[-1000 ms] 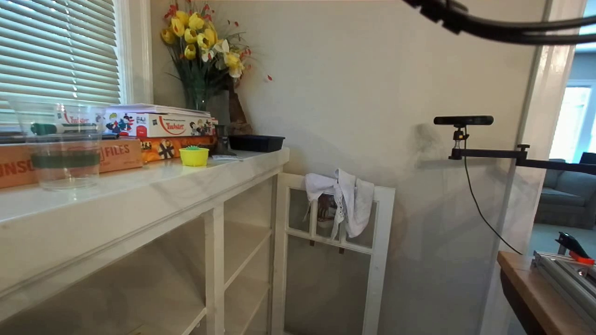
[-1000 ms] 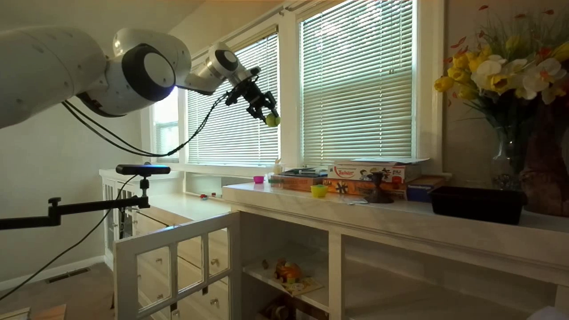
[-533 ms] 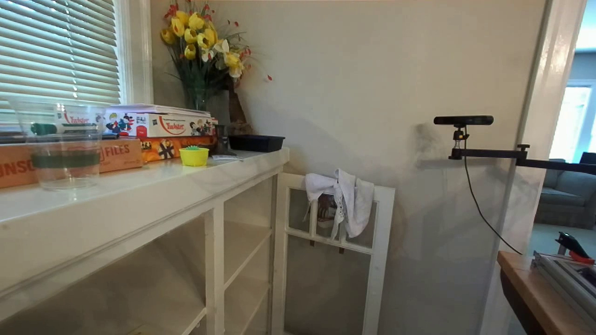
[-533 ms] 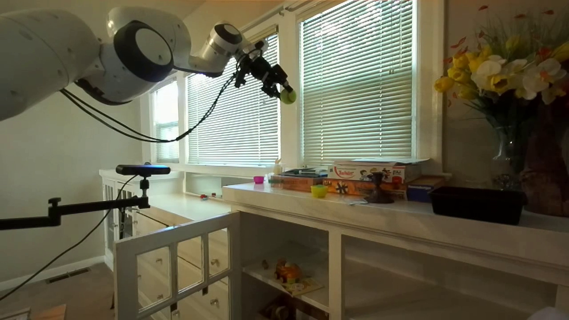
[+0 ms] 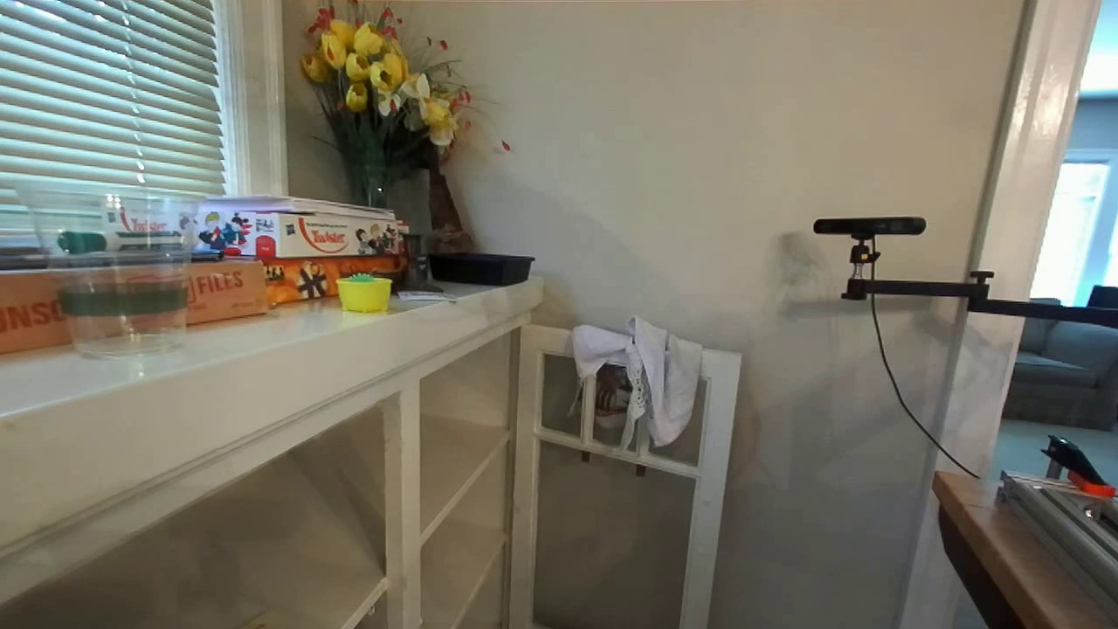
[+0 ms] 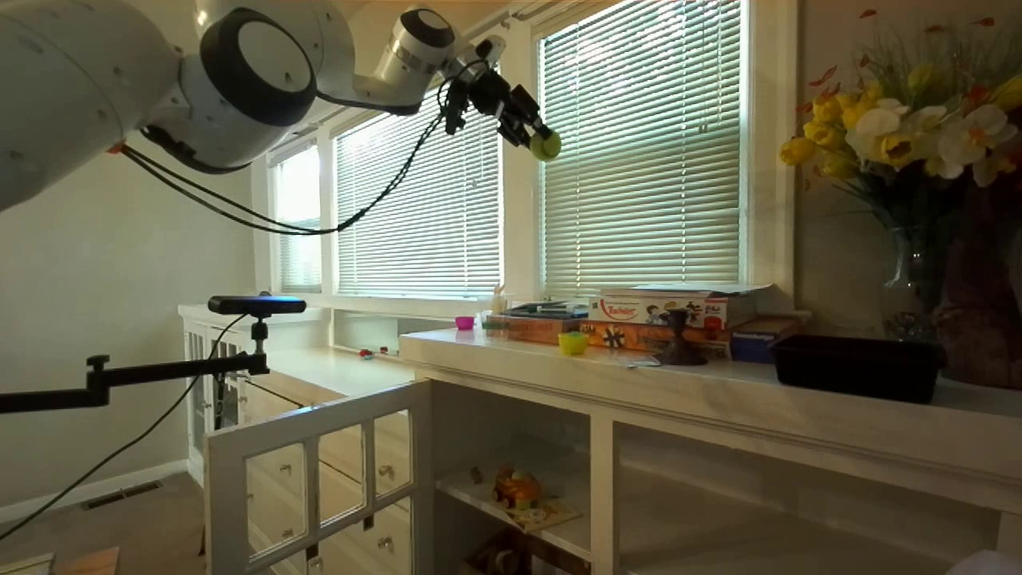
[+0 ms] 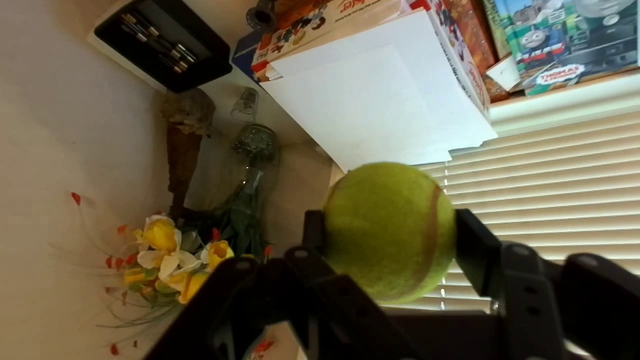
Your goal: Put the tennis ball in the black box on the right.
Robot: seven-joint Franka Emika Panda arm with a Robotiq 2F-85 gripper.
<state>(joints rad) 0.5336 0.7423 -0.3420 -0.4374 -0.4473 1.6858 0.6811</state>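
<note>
My gripper [image 6: 533, 134] is shut on the yellow-green tennis ball [image 6: 546, 146], high in the air in front of the window blinds. In the wrist view the ball [image 7: 395, 220] sits between both fingertips [image 7: 387, 235]. The black box [image 6: 858, 371] is on the white counter's right end in that exterior view, well below and to the right of my gripper. It also shows on the counter's far end in an exterior view [image 5: 482, 270], where my gripper and the ball are out of view. In the wrist view the box [image 7: 212, 62] is upper left, with several small cylindrical items inside.
Stacked game boxes [image 6: 663, 319] and a dark candle holder [image 6: 679, 339] stand beside the black box. A vase of flowers [image 6: 910, 152] rises behind it. A yellow cup [image 6: 572, 343] and a clear plastic cup [image 5: 127, 271] are on the counter [image 5: 288, 358]. An open cabinet door [image 6: 319, 471] sticks out.
My arm has lifted the ball up and to the right in an exterior view, across the window. The cables have left the top of an exterior view. The box has not moved.
</note>
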